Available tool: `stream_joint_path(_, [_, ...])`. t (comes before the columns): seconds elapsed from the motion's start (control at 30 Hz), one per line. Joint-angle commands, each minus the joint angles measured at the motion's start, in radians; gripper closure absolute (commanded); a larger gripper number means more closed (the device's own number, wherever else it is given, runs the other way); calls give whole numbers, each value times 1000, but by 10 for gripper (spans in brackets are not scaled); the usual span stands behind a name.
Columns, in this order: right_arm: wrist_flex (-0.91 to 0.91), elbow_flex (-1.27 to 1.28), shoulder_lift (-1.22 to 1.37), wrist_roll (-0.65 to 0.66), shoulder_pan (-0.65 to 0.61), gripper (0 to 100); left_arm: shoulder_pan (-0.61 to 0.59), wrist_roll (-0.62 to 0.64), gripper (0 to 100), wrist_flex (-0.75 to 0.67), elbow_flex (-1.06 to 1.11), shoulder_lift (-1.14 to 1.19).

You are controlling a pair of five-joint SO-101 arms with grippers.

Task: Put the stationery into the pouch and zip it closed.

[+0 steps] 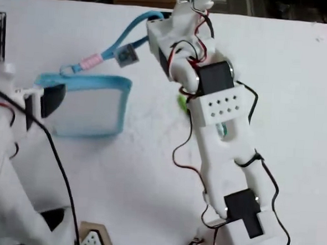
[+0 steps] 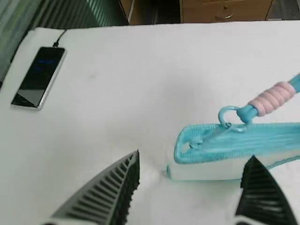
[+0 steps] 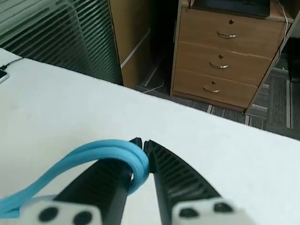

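Observation:
The pouch (image 1: 92,104) lies flat at the table's left, white with a light blue zip rim (image 2: 234,140). Its blue strap (image 1: 124,39) with pink beads (image 2: 273,97) runs off toward the far edge. My left gripper (image 1: 42,101) is open at the pouch's end, one finger (image 2: 112,192) on each side of that end (image 2: 194,158). My right gripper (image 3: 141,142) is far off at the strap's loop (image 3: 126,157), which hooks over one finger and drops into the narrow gap between the two. A green piece of stationery (image 1: 181,101) peeks out from under the right arm.
A phone (image 2: 37,77) lies beyond the pouch near the table's left edge. A small grey square piece (image 1: 127,55) sits by the strap. The right arm (image 1: 223,137) stretches across the table's middle. A wooden drawer cabinet (image 3: 225,51) stands past the far edge.

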Motion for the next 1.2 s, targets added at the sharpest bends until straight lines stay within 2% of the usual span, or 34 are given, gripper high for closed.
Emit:
stream_joint_path(0.0, [-31, -43, -8, -6, 1, 981, -1, -34, 653, 0, 0, -77])
stream_joint_path(0.13, [-28, -38, -8, -6, -2, 981, -24, -20, 657, -3, 0, -99])
stream_joint_path(0.23, [-25, -35, -8, -6, -2, 981, -79, 143, 657, -2, 34, -53])
stream_joint_path(0.33, [-25, -35, -8, -6, -2, 981, -127, 227, 657, -3, 17, 7])
stream_joint_path(0.7, [31, -43, -19, -3, -35, 981, -163, 505, 657, -9, -338, 239])
stream_joint_path(0.8, [33, -44, -19, 66, -73, 981, -163, 525, 657, -2, -440, 326])
stream_joint_path(0.93, [-21, -95, -19, 153, -143, 981, -163, 528, 657, -2, -471, 355])
stream_joint_path(1.17, [-120, -311, -16, 181, -163, 981, -206, 525, 657, -5, -476, 358])
